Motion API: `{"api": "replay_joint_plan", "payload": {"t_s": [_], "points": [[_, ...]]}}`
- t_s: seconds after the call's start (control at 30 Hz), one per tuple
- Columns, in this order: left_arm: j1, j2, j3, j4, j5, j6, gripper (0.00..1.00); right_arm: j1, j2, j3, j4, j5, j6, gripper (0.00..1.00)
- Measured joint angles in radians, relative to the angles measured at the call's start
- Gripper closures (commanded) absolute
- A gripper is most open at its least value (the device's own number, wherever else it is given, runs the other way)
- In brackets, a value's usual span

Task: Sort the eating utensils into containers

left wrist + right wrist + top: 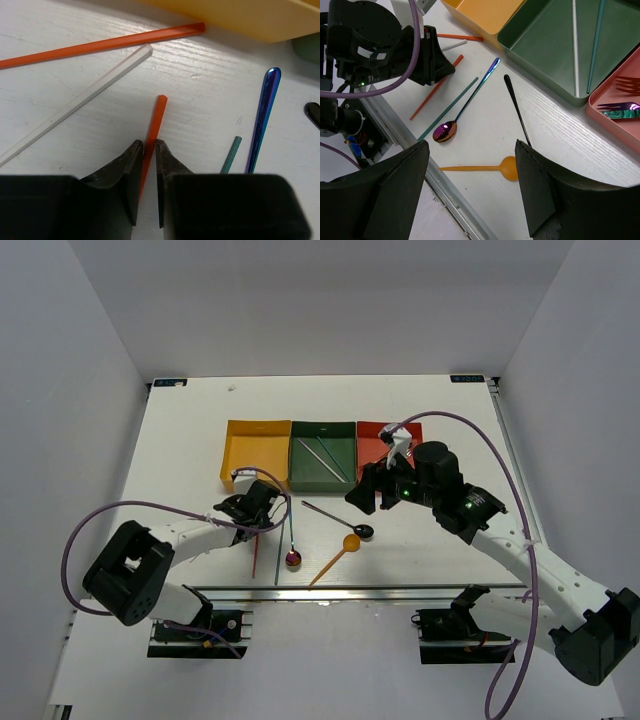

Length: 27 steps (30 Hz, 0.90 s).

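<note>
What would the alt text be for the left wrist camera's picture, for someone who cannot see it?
The dark left gripper straddles an orange chopstick lying on a white table, its fingers nearly touching it. Around it lie a second orange chopstick, a clear chopstick, a teal chopstick and a shiny blue handle, with a yellow tray edge at the top.

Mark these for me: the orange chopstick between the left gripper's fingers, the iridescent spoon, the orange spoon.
orange chopstick [155, 125], left wrist view, on the middle of its visible shaft.
iridescent spoon [445, 132], right wrist view, on its bowl.
orange spoon [508, 166], right wrist view, on its bowl.
</note>
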Motion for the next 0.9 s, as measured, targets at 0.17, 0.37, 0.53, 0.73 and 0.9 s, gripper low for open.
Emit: {"api": "replay_joint_plan", "payload": {"t_s": [0.17, 0.37, 0.53, 0.73, 0.9], "points": [[-0.029, 0.032, 0.012, 0.002, -0.051, -0.012, 0.86, 0.000, -0.014, 0.000, 0.000, 0.000, 0.002, 0.26], [-0.047, 0.041, 0.013, 0.004, -0.079, -0.018, 1.00, 0.000, -0.048, 0.000, 0.000, 0.004, 0.002, 0.26], [-0.055, 0.033, 0.028, -0.018, -0.082, -0.022, 1.00, 0.000, -0.071, 0.000, 0.000, 0.008, 0.003, 0.26], [-0.084, -0.021, 0.056, -0.203, -0.031, -0.021, 1.00, 0.000, -0.073, 0.000, -0.001, 0.019, 0.003, 0.26], [-0.093, -0.106, 0.132, -0.360, -0.019, -0.008, 1.00, 0.000, -0.073, 0.000, -0.001, 0.026, 0.003, 0.25]]}}
